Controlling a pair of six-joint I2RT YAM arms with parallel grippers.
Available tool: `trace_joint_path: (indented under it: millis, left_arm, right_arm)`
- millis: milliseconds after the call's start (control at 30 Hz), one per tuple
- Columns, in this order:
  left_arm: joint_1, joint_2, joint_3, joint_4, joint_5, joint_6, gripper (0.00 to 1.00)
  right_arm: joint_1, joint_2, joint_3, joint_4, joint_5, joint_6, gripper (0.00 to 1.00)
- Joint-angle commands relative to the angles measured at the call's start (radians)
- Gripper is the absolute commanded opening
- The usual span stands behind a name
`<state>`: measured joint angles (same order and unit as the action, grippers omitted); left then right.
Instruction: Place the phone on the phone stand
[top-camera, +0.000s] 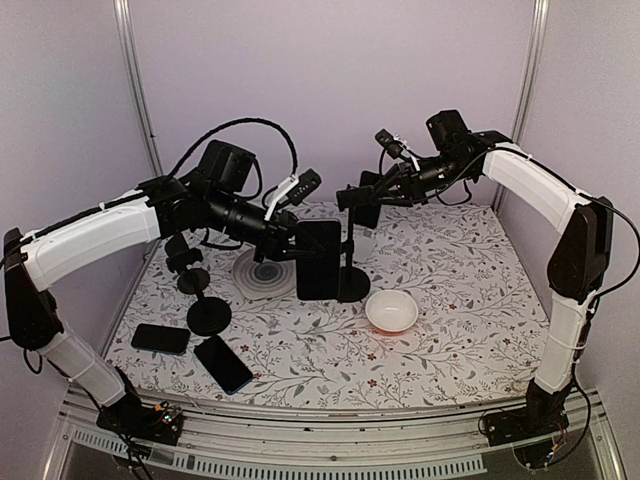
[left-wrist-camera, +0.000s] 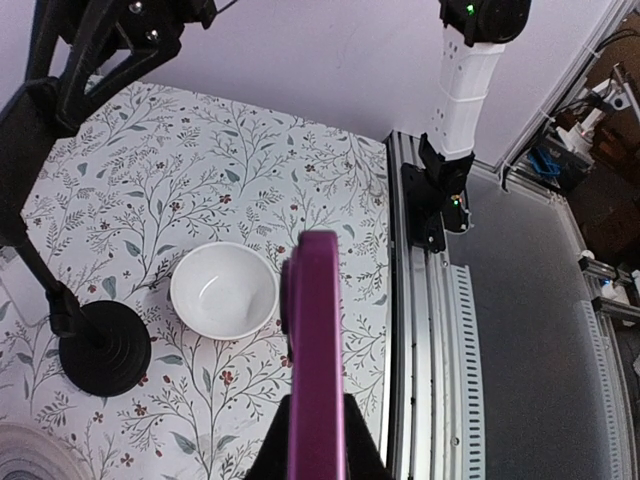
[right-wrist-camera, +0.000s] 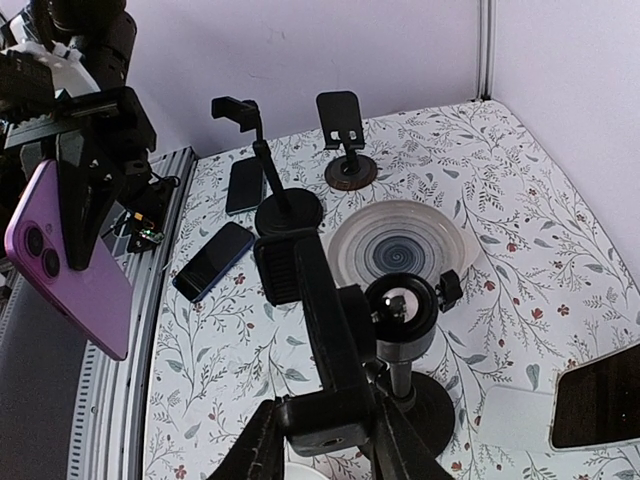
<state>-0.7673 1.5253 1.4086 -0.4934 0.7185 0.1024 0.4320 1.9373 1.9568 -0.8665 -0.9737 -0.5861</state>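
My left gripper (top-camera: 298, 243) is shut on the purple phone (top-camera: 318, 260) and holds it upright in the air, just left of the phone stand. In the left wrist view the phone (left-wrist-camera: 316, 340) shows edge-on between the fingers (left-wrist-camera: 268, 455). The black phone stand (top-camera: 352, 282) rises on a pole from a round base. My right gripper (top-camera: 362, 203) is part open around its clamp at the top. In the right wrist view the clamp (right-wrist-camera: 310, 300) sits between my fingers (right-wrist-camera: 248, 452), and the phone (right-wrist-camera: 70, 260) hangs at the left, apart from the clamp.
A white bowl (top-camera: 391, 312) sits right of the stand's base and a round plate (top-camera: 262, 273) left of it. Two dark phones (top-camera: 160, 338) (top-camera: 222, 364) lie at the front left. Two other stands (top-camera: 208, 315) (top-camera: 185, 262) are at the left.
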Motion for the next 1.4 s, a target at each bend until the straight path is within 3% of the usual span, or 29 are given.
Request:
trace_joint_path:
  millis: [0,233,533,700,1000,1167,1367]
  left_arm:
    - [0.015,-0.025,-0.002,0.022,0.025,0.004,0.00]
    - [0.014,-0.026,-0.003,0.015,0.030,0.002,0.00]
    - [0.014,-0.029,-0.005,0.015,0.031,-0.006,0.00]
    - [0.015,-0.027,-0.007,0.015,0.036,-0.006,0.00]
    - [0.015,-0.022,-0.006,0.014,0.047,-0.011,0.00]
    - [0.015,-0.028,-0.005,0.010,0.046,-0.009,0.00]
    - [0.014,-0.024,0.003,0.009,0.047,-0.008,0.00]
  right_arm:
    - [0.008,0.019,0.026,0.019,0.007,0.020,0.28]
    - [0.007,0.035,0.027,0.041,0.039,0.059,0.32]
    - [0.007,0.046,0.051,0.040,0.022,0.068,0.30]
    - [0.007,0.033,0.052,0.032,0.012,0.067,0.40]
    - [0.008,0.033,0.051,0.021,0.007,0.067,0.34]
    - [0.007,0.017,0.051,0.020,0.009,0.066,0.45]
    - [0.004,0.009,0.051,0.018,0.014,0.065,0.45]
